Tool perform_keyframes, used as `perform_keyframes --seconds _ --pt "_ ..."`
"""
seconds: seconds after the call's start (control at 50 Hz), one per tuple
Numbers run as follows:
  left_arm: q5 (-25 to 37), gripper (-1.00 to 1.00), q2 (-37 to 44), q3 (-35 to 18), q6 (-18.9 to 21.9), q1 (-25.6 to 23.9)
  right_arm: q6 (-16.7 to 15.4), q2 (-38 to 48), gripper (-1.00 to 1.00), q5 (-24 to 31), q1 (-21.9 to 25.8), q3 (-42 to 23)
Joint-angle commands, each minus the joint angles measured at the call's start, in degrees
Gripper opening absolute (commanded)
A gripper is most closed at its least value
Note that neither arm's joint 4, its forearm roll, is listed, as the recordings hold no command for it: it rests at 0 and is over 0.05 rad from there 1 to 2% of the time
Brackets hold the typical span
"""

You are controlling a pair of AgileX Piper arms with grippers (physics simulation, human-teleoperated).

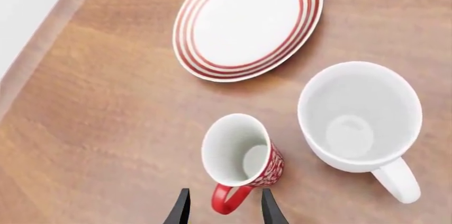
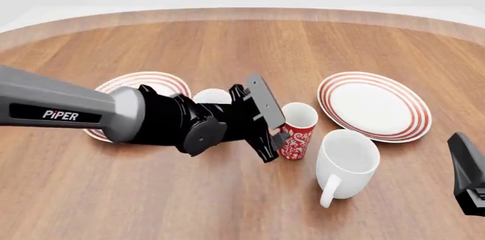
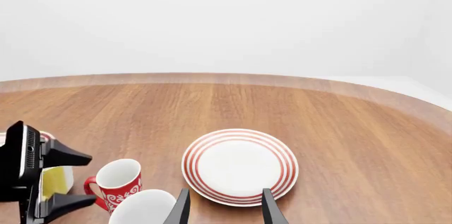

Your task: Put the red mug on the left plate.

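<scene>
Straddling the handle of the red mug (image 1: 243, 152), the left end effector (image 1: 224, 209) is standing wide, fingers apart. Red mug is sitting upright at frame centre on the counter (image 2: 227, 194), beside the white mug (image 2: 346, 163). Left plate (image 2: 121, 84) is lying centre-left, partly hidden by the arm. Right end effector (image 3: 224, 208) is hanging wide at lower right.
</scene>
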Motion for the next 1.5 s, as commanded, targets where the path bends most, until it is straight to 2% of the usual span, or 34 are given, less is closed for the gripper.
perform_keyframes --seconds 0.02,0.74,1.32,1.34,1.5 --pt "-2.24 1.00 2.03 0.75 -0.79 -0.07 -0.05 -0.11 1.00 0.05 0.01 0.02" --pt "-4.56 1.00 4.18 1.75 -1.99 1.21 -0.03 -0.10 1.00 0.06 0.02 0.02" --pt "-5.77 1.00 5.97 1.14 -1.27 3.20 -0.03 -0.10 1.00 0.06 0.02 0.02" --pt "-6.60 -1.00 5.69 1.43 -0.66 3.75 -0.03 -0.11 1.00 0.05 0.00 0.02" --pt "-7.77 -1.00 4.96 1.92 -0.38 4.53 -0.03 -0.11 1.00 0.05 0.02 0.02"
